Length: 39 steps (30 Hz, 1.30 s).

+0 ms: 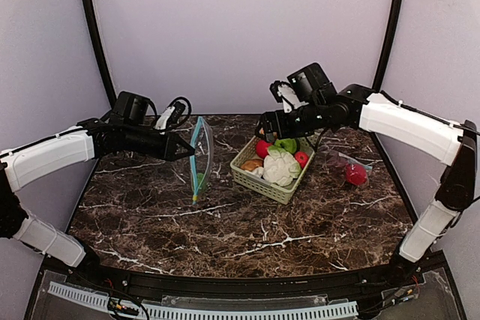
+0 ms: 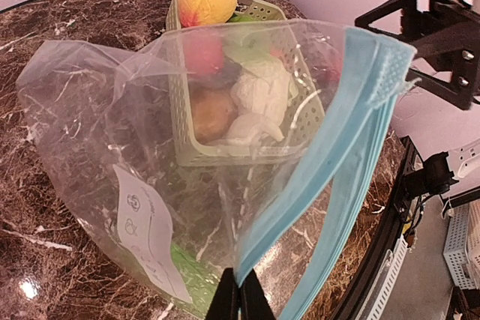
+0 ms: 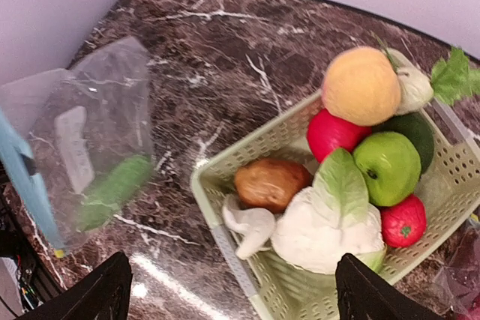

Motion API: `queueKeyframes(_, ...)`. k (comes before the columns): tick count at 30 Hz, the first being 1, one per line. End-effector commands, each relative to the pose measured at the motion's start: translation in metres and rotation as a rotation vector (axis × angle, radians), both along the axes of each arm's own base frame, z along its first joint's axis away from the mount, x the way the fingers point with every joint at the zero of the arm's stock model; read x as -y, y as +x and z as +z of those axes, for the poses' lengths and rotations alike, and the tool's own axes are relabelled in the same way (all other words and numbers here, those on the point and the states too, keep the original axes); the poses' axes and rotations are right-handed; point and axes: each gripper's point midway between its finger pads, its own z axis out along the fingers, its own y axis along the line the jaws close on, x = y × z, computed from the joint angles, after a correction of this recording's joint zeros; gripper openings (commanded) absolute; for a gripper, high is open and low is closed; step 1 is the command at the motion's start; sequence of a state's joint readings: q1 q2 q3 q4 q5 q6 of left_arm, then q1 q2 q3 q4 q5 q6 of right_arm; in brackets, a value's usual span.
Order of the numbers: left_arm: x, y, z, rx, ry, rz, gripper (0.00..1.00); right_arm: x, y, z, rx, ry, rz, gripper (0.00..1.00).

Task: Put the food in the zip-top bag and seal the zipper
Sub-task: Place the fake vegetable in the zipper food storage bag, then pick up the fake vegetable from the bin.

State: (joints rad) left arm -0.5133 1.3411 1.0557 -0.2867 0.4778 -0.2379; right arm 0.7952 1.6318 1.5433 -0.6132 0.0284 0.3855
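1. Closest of all, the left gripper (image 2: 238, 297) sits at the bottom of its wrist view, jaws pinched tight on the blue zipper strip (image 2: 352, 148).
2. At those fingertips the bag (image 1: 201, 159) stands on edge on the table (image 1: 150, 222), left of the basket. Its zipper strip runs near to far in the top view. A white label (image 2: 146, 234) on its side carries marks too faint to read.
3. Inside the bag, low down, lies one long green piece (image 3: 112, 189). Its long axis slants from lower left to upper right in the right wrist view.
4. Just right of the bag, the basket (image 3: 225, 237) stands skew to the table edge with food piled in it:
   - a potato (image 3: 270, 183) lying crosswise
   - a mushroom (image 3: 251, 226)
   - a cauliflower (image 3: 326, 234), with a leaf on top pointing at the apple (image 3: 388, 166)
   - a peach (image 3: 361, 85) on top at the far side
5. Above the basket's far left corner hangs the right gripper (image 3: 232, 275), jaws spread wide and holding nothing.
6. Farthest right, a red fruit (image 1: 355, 174) lies on the table inside a second clear zip-top bag.
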Motion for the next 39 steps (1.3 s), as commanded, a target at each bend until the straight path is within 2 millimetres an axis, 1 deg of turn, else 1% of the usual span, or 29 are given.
queueKeyframes(1,-0.004,-0.003,0.007,0.021,-0.001,-0.005,0.01,0.027,0.002,-0.039,-0.146,-0.09,0.019,0.93)
queueKeyframes(3,-0.004,-0.003,0.008,0.023,-0.005,-0.007,0.01,0.039,0.011,-0.048,-0.174,-0.106,0.03,0.93)
queueKeyframes(8,-0.003,-0.005,0.01,0.024,-0.013,-0.012,0.01,0.06,0.023,-0.082,-0.285,-0.118,0.074,0.9)
queueKeyframes(10,-0.003,-0.005,0.011,0.025,-0.014,-0.012,0.01,0.064,0.027,-0.091,-0.295,-0.134,0.1,0.89)
queueKeyframes(14,-0.003,-0.005,0.012,0.028,-0.014,-0.011,0.01,0.072,0.041,-0.102,-0.275,-0.165,0.141,0.87)
queueKeyframes(19,-0.004,-0.005,0.012,0.028,-0.013,-0.01,0.01,0.064,0.051,-0.11,-0.238,-0.176,0.254,0.79)
queueKeyframes(25,-0.004,-0.006,0.014,0.033,-0.016,-0.011,0.01,0.063,0.064,-0.128,-0.231,-0.219,0.287,0.7)
queueKeyframes(30,-0.004,-0.006,0.014,0.031,-0.02,-0.013,0.01,0.067,0.073,-0.141,-0.232,-0.247,0.286,0.7)
queueKeyframes(33,-0.003,-0.006,0.014,0.029,-0.022,-0.015,0.01,0.065,0.073,-0.143,-0.245,-0.213,0.302,0.71)
queueKeyframes(36,-0.003,-0.006,0.015,0.031,-0.023,-0.015,0.01,0.06,0.069,-0.146,-0.258,-0.177,0.332,0.69)
queueKeyframes(39,-0.003,-0.007,0.013,0.025,-0.023,-0.017,0.01,0.057,0.067,-0.151,-0.274,-0.15,0.35,0.63)
